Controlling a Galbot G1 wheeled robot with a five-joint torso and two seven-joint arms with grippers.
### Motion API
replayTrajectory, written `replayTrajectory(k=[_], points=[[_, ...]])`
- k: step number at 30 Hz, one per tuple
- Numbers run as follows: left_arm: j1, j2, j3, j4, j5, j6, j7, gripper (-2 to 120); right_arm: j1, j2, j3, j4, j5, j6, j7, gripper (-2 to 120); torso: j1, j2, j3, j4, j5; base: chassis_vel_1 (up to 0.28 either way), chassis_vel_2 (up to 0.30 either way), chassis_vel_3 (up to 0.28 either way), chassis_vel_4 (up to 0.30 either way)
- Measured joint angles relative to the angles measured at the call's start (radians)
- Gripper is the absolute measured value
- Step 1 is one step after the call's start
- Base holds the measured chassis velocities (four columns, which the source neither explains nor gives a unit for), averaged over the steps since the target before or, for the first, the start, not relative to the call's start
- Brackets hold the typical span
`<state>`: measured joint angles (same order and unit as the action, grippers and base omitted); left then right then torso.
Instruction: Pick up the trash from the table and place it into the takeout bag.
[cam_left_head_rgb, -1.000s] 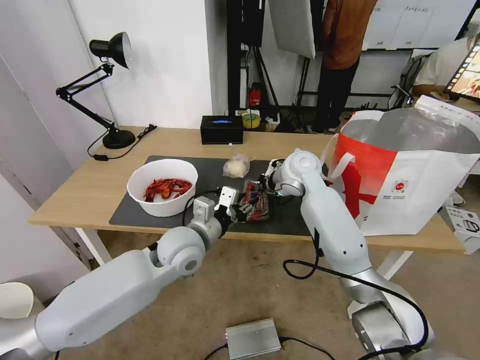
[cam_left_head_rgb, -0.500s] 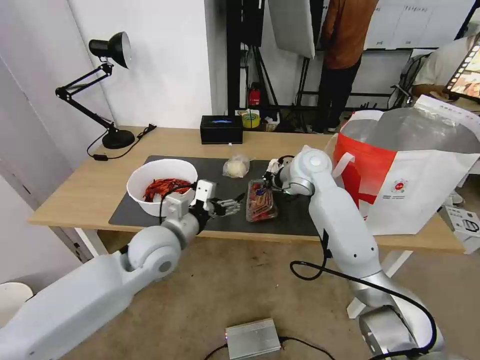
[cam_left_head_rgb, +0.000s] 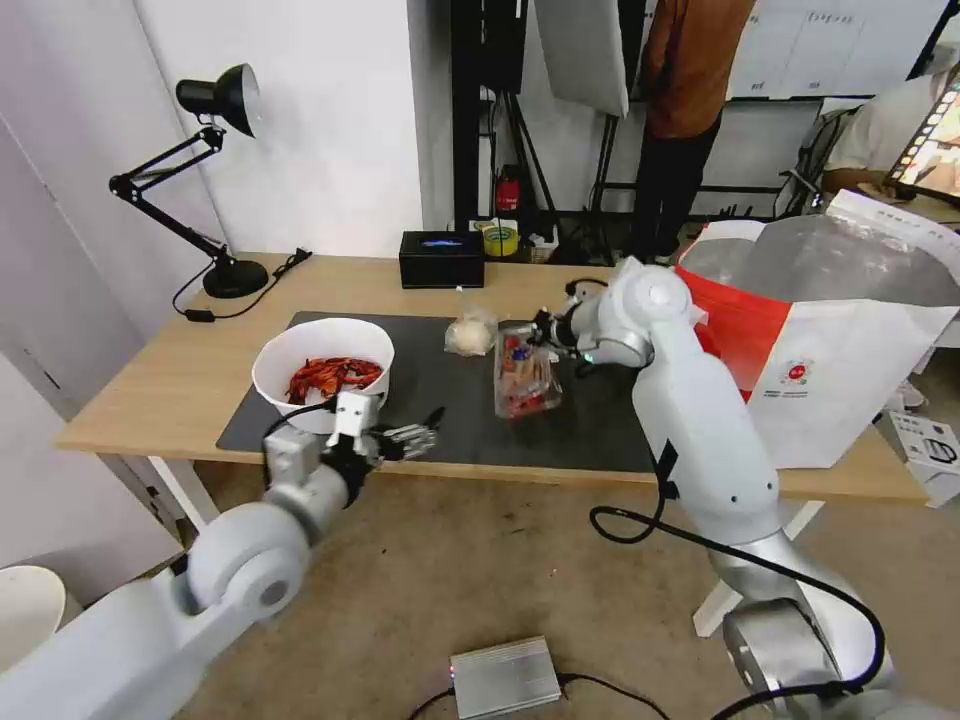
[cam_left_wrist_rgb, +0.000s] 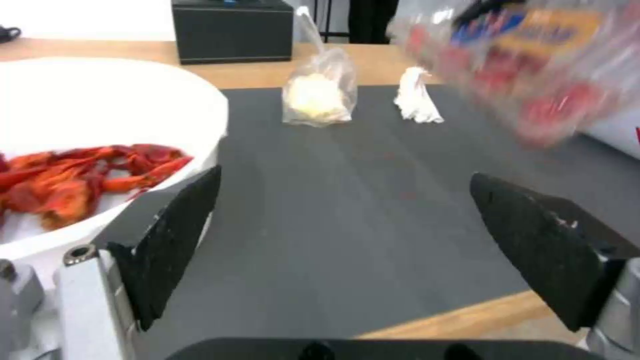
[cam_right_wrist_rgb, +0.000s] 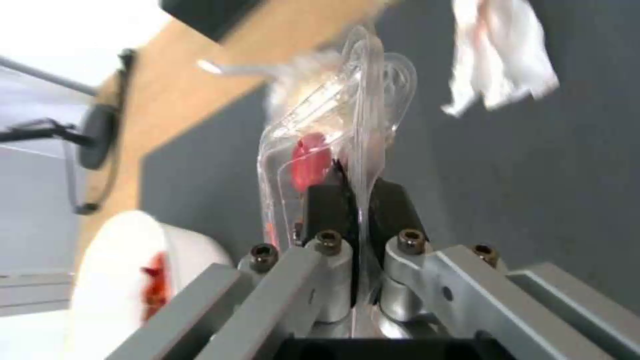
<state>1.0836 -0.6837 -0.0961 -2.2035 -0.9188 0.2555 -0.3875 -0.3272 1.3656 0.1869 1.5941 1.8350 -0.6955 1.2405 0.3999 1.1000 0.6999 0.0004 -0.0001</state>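
Nearest the robot, the left gripper (cam_left_head_rgb: 425, 436) has pulled back from the clamshell to the near edge of the table (cam_left_head_rgb: 190, 370), just in front of the white bowl (cam_left_head_rgb: 322, 372) of red crayfish shells. A second ago it was up against the clamshell; now it is well clear of it, its jaws spread wide with nothing between them. In the left wrist view the two black pads (cam_left_wrist_rgb: 175, 239) stand far apart over the dark grey mat (cam_left_wrist_rgb: 347, 200).

Further in, the clear plastic clamshell (cam_left_head_rgb: 525, 370) with red bits has changed from lying flat on the mat to hanging tilted above it, lifted off the surface. The right gripper (cam_left_head_rgb: 545, 333) has risen, and its jaws are closed tight on the clamshell's rim, as the right wrist view shows: the thin plastic edge (cam_right_wrist_rgb: 363, 150) is pinched between the two dark pads.

Behind the clamshell, the small clear knotted bag (cam_left_head_rgb: 471, 331) sits on the mat where it was, and the crumpled white tissue (cam_left_wrist_rgb: 417, 97) lies beside it, both untouched.

To the right, the takeout bag (cam_left_head_rgb: 830, 350) stands open on the table, unmoved. At the far edge are the black tissue box (cam_left_head_rgb: 441, 259) and the desk lamp (cam_left_head_rgb: 205, 170).
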Motion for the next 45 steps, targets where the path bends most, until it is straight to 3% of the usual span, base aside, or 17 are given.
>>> replayTrajectory(k=[4, 12, 26, 45], points=[[0.054, -0.019, -0.045, -0.013, 0.015, -0.001, 0.000, 100, 0.061, -0.019, 0.009, 0.033, 0.035, 0.012, 0.023, 0, 0.000, 0.000, 0.000, -0.0010, 0.0001, 0.000, 0.000, 0.000, 0.000], [0.111, -0.038, -0.088, -0.019, 0.035, -0.002, 0.000, 100, 0.155, -0.075, 0.023, 0.063, 0.079, 0.031, 0.051, 0, 0.000, 0.000, 0.000, -0.0004, 0.0001, 0.000, 0.000, 0.000, 0.000], [0.116, -0.072, -0.065, -0.004, 0.053, -0.002, 0.008, 100, 0.260, -0.226, 0.080, 0.036, 0.140, 0.065, 0.092, 0, 0.000, 0.000, 0.000, -0.0005, 0.0004, 0.000, 0.000, 0.000, 0.000], [0.145, -0.059, -0.077, -0.014, 0.058, -0.002, 0.007, 100, 0.265, -0.430, 0.175, 0.007, 0.208, 0.083, 0.095, 0, 0.000, 0.000, 0.000, -0.0006, 0.0003, 0.000, 0.000, 0.000, 0.000]])
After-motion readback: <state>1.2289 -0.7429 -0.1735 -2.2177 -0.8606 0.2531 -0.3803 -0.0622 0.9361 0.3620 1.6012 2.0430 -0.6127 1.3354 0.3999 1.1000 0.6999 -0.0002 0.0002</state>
